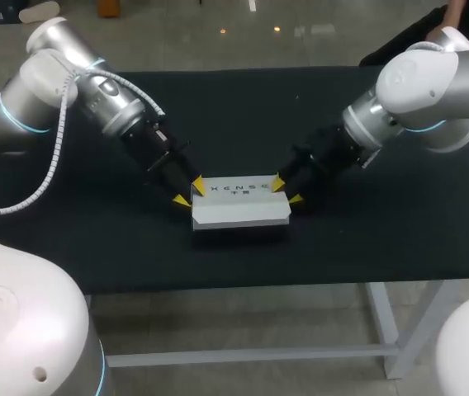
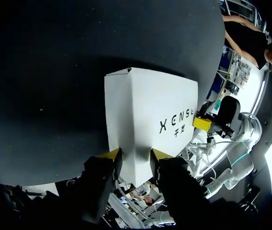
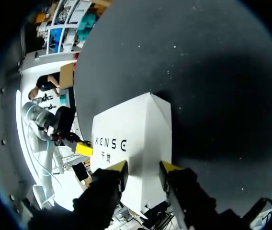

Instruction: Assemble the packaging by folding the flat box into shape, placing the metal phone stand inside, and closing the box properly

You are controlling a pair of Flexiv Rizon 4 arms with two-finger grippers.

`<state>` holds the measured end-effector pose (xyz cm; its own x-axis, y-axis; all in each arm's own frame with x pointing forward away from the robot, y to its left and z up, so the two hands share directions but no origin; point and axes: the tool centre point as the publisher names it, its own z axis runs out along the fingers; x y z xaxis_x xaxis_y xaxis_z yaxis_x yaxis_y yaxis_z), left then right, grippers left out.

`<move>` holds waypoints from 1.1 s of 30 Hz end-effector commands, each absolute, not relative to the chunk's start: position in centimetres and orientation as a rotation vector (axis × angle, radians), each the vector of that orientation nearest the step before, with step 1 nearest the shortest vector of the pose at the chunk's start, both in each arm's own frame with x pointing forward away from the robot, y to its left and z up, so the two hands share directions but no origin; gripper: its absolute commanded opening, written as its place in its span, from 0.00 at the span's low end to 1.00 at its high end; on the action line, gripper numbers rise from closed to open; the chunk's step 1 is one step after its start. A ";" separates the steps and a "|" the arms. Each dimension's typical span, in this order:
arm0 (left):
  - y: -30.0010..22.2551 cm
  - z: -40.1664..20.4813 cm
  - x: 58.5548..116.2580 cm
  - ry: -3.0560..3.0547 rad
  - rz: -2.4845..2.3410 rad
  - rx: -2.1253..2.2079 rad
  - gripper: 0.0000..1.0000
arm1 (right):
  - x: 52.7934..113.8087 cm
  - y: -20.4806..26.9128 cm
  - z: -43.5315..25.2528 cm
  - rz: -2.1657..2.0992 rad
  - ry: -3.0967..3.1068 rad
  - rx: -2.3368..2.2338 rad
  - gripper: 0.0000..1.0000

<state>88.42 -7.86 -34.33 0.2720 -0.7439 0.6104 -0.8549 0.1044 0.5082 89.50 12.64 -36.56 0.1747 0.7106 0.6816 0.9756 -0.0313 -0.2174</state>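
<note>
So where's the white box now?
In the head view, the white box is just above the middle of the table, held between the left hand at its left end and the right hand at its right end.

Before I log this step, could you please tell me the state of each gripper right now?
Left gripper: shut on the white box.
Right gripper: shut on the same white box.

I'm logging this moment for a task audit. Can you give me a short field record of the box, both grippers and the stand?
box: white box, folded into shape, held just above the black table
box openings: none seen, looks closed
left gripper: at the box's left end, one finger touching each side
right gripper: at the box's right end, one finger touching each side
phone stand: not visible
</note>
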 end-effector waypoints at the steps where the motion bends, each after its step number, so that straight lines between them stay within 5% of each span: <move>1: -8.0 -34.3 88.4 -1.488 0.158 1.657 0.41 | 89.7 12.7 -36.5 -0.515 -1.591 -1.795 0.45; 33: -8.0 -33.6 88.3 -1.455 0.103 1.632 0.38 | 90.2 12.8 -36.3 -0.493 -1.563 -1.733 0.45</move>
<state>87.85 -7.82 -33.47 0.2984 -0.7419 0.6005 -0.8289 0.1105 0.5484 89.76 12.64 -36.08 0.1851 0.6845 0.7051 0.9672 0.0001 -0.2539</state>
